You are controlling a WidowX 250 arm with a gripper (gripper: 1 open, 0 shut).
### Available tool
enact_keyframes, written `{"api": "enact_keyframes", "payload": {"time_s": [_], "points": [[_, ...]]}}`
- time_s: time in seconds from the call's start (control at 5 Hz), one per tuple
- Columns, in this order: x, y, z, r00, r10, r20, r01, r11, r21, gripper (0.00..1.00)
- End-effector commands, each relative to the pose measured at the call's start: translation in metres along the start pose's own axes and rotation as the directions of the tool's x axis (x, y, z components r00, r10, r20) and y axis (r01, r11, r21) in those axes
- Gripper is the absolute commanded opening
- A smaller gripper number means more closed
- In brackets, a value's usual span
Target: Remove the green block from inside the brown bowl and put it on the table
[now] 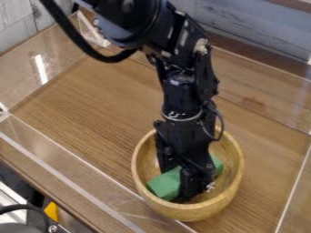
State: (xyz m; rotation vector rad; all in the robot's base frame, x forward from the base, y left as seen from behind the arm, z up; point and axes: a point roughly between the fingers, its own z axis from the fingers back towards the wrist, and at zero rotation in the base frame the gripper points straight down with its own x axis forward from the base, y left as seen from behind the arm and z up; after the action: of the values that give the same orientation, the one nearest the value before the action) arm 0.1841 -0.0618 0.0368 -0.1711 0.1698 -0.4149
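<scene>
The gripper (191, 179) is pointed steeply down into the brown bowl (234, 187), clamped on the green block (168, 186).

The brown bowl (155, 201) is pale smooth wood; the table (97, 109) shows streaked wood grain (glossy clear acrylic walls (49, 55) edge it). The green block (170, 185) looks matt.

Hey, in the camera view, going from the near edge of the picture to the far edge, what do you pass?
Near clear acrylic wall → brown bowl with the green block inside → bare table → far wall.
</scene>
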Motion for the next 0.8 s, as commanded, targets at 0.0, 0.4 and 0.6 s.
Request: {"api": "enact_keyframes", "payload": {"time_s": [0.0,0.4,0.6], "points": [[-0.004,-0.001,0.011,1.0,-0.002,0.01,0.002,1.0,-0.006,0.0],[-0.004,-0.008,0.03,1.0,-0.015,0.014,0.015,1.0,-0.018,0.0],[-0.002,-0.012,0.037,0.999,-0.052,0.005,0.052,0.999,-0.016,0.0]]}}
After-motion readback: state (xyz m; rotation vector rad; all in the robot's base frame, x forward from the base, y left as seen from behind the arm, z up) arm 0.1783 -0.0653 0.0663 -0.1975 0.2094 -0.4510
